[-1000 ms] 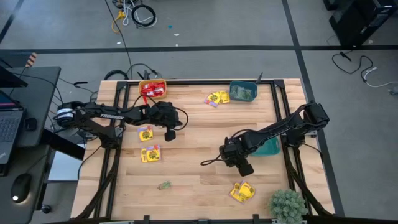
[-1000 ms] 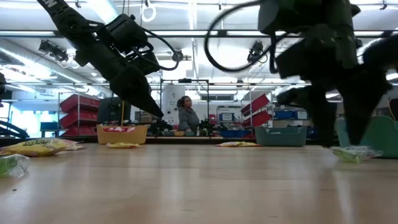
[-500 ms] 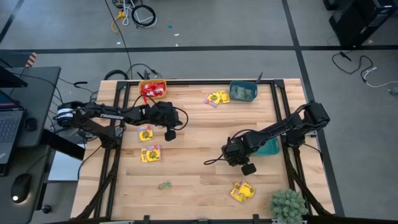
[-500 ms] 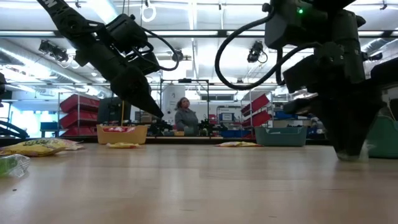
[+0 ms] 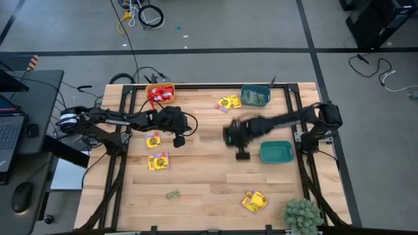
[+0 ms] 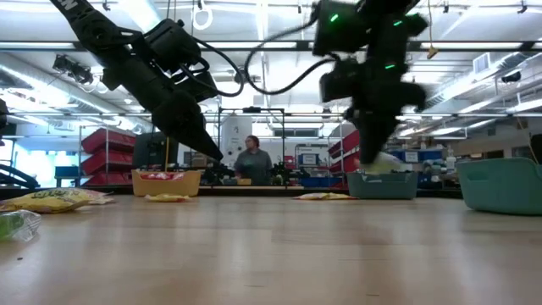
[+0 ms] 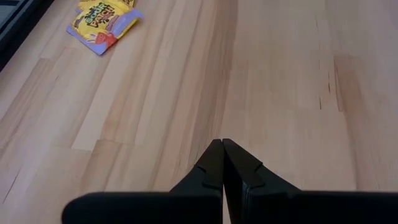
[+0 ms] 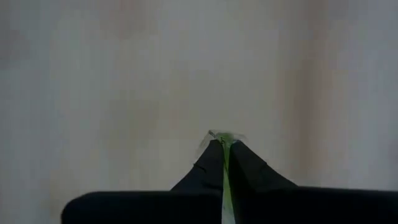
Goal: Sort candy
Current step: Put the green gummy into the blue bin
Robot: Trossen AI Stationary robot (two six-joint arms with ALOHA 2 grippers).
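Above the middle of the pale wooden table (image 5: 202, 179), I am carrying my right gripper (image 5: 240, 147) with its fingers pinched tight on a thin pale green candy packet (image 8: 224, 142), whose crinkled edge is peeking out just past my fingertips in the right wrist view. My left gripper (image 5: 177, 140) is hanging over the table's left half with its fingers pressed together on nothing, bare planks beneath it and a yellow candy packet (image 7: 102, 20) lying farther off. More yellow packets are lying near that arm (image 5: 153, 140) and (image 5: 158, 161), another yellow one (image 5: 228, 102) is sitting just beside the far teal bin (image 5: 255, 96), one (image 5: 254, 200) is resting near the front edge close to a small green plant (image 5: 302, 214), and a pale green packet (image 5: 172, 194) is lying alone toward the front. An orange bin (image 5: 160, 93) holding red packets is standing at the far left corner, and a second teal bin (image 5: 276, 152) is sitting on the right side. Across the table in the low view, a person (image 6: 251, 161) is sitting among red storage shelves (image 6: 107, 157) under bright strip lights.
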